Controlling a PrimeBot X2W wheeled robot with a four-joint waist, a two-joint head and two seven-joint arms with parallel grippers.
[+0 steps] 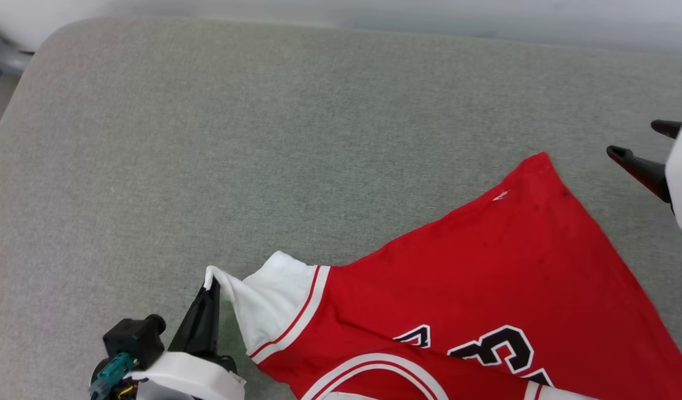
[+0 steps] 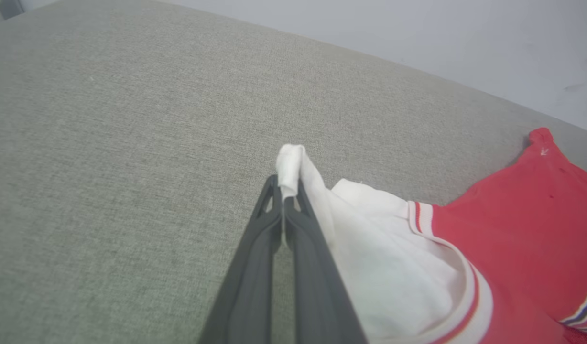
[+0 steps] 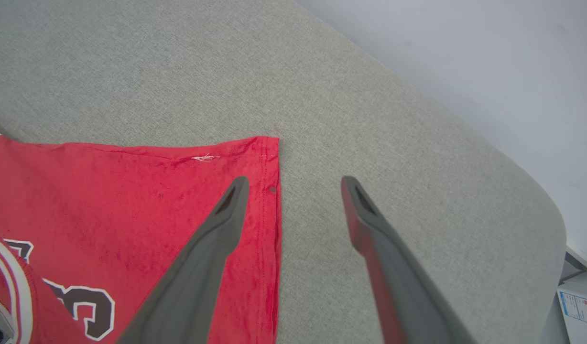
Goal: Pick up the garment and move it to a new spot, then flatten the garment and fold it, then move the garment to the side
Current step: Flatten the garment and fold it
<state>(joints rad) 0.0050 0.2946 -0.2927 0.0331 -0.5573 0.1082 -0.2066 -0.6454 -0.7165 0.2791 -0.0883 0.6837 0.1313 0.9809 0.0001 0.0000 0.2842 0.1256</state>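
left hand [image 2: 284, 187]: clenched on the tip of the white sleeve [image 1: 274, 300]. A small wad of cloth pokes out past the fingertips.
left hand spot: lower left of the head view, fingers pointing up the frame, sleeve pulled out toward them.
right hand [image 3: 293, 184]: released, fingers spread wide, nothing between them.
right hand spot: right edge of the head view, near the hem corner [image 3: 269, 143] and apart from it. In the wrist view one finger lines up over red cloth and the other over bare table. It probably isn't touching, but that angle gives no clear read.
garment [image 1: 485, 266]: red body lies mostly flat on the table [image 1: 207, 139], lower right of the head view, and runs off the bottom and right edges. Hem corner points to the far right; the striped sleeve trim is on the left.
number [image 1: 496, 347]: black with white outline, partly cut off by the frame edge.
table: grey-green fabric top with rounded corners.
surroundings: pale wall [image 3: 465, 48] behind; white labelled box [image 3: 580, 306] beyond the table edge.
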